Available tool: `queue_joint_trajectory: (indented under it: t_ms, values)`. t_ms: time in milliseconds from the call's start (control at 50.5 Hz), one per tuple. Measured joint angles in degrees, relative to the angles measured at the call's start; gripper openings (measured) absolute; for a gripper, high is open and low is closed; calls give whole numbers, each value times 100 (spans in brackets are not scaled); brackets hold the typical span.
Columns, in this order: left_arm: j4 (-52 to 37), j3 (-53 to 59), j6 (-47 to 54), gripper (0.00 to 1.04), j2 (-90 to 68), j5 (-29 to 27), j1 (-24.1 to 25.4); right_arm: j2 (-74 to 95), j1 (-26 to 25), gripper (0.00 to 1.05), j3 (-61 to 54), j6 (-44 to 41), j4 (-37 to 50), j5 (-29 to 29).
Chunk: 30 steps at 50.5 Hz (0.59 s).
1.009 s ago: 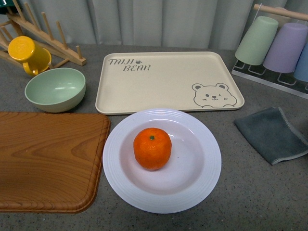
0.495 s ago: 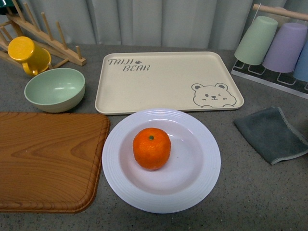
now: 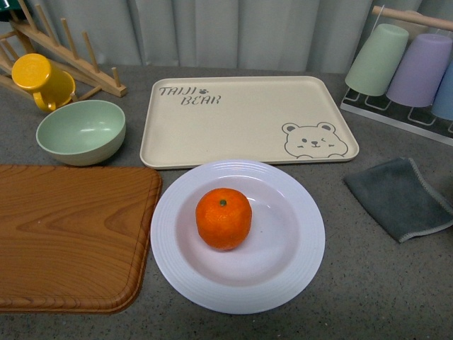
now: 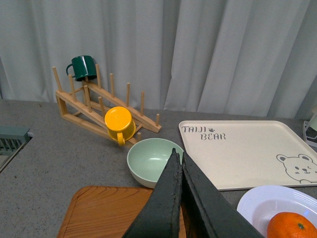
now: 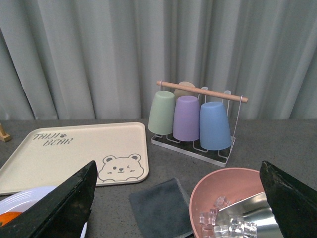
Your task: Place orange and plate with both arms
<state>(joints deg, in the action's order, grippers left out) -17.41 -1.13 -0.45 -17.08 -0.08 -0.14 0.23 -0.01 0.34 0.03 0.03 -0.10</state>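
Observation:
The orange (image 3: pixel 224 217) sits in the middle of the white plate (image 3: pixel 297 273), which rests on the grey counter just in front of the beige bear tray (image 3: pixel 244 120). Neither arm shows in the front view. In the left wrist view my left gripper (image 4: pixel 178 154) is shut with nothing in it, held above the wooden board (image 4: pixel 106 210), with the plate (image 4: pixel 262 203) and orange (image 4: pixel 292 230) off to its side. In the right wrist view my right gripper (image 5: pixel 178 173) is open wide above the grey cloth (image 5: pixel 161 206); the plate's rim (image 5: pixel 29 196) and a sliver of orange (image 5: pixel 9 218) show at the edge.
A wooden board (image 3: pixel 71 234) lies left of the plate. A pale green bowl (image 3: pixel 81 131) and a yellow mug (image 3: pixel 39 79) on a wooden rack stand back left. A grey cloth (image 3: pixel 400 198) and cup rack (image 3: pixel 407 67) are at the right. A pink bowl with ice (image 5: pixel 225 198) is near the right gripper.

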Motion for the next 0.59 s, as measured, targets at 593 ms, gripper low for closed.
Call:
queue_joint_trajectory:
  t_ms: [593]
  values:
    - [1729,-2,2,4,1676,7,0,0,0,96,0,0,0,0]
